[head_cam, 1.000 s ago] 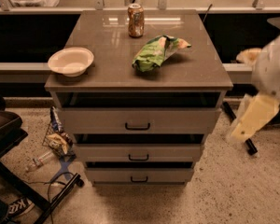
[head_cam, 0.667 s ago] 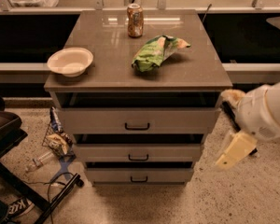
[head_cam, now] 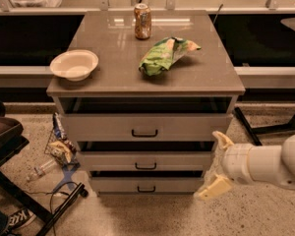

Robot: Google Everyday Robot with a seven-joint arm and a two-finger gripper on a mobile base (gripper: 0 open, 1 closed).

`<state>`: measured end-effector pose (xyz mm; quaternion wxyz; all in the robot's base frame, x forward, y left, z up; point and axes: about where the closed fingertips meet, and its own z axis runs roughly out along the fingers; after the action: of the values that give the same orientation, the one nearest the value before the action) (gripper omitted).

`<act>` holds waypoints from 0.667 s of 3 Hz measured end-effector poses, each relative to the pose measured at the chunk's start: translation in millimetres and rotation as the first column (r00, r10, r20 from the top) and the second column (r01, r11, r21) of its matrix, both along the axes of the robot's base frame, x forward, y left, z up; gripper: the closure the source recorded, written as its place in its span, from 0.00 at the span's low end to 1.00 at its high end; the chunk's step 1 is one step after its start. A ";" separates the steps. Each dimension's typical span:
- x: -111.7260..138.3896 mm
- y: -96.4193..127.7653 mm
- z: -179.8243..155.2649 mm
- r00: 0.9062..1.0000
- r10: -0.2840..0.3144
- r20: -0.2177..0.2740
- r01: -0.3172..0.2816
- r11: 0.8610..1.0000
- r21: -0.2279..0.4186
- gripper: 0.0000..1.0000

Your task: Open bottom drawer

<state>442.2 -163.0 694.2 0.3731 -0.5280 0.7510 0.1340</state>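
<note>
The bottom drawer [head_cam: 146,185] is the lowest of three grey-beige fronts on the cabinet, with a small black bar handle [head_cam: 146,189] at its centre. All three fronts sit slightly out from the cabinet body, with dark gaps above them. My gripper [head_cam: 217,163] comes in from the right on a white arm, level with the middle and bottom drawers and just off the cabinet's right front corner. Its two cream fingers [head_cam: 214,187] are spread apart with nothing between them. It touches no handle.
On the cabinet top [head_cam: 113,68] are a white bowl [head_cam: 74,64], a soda can [head_cam: 142,20] and a green chip bag [head_cam: 166,54]. Snack wrappers [head_cam: 60,149] and a black stand [head_cam: 19,200] lie on the floor at left. A black frame leg [head_cam: 248,128] stands to the right.
My arm has swung down and leftward from the right edge, bringing the gripper from level with the top drawer to beside the lower drawers. The drawers have not moved.
</note>
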 end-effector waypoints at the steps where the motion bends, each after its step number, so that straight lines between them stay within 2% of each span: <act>1: 28.4 1.9 -32.1 0.995 -0.083 0.050 0.080 0.995 0.055 0.00; 2: 38.0 -1.9 -34.8 0.991 -0.113 0.070 0.109 0.993 0.054 0.00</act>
<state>480.3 -165.0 659.4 0.4204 -0.4805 0.7614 0.1125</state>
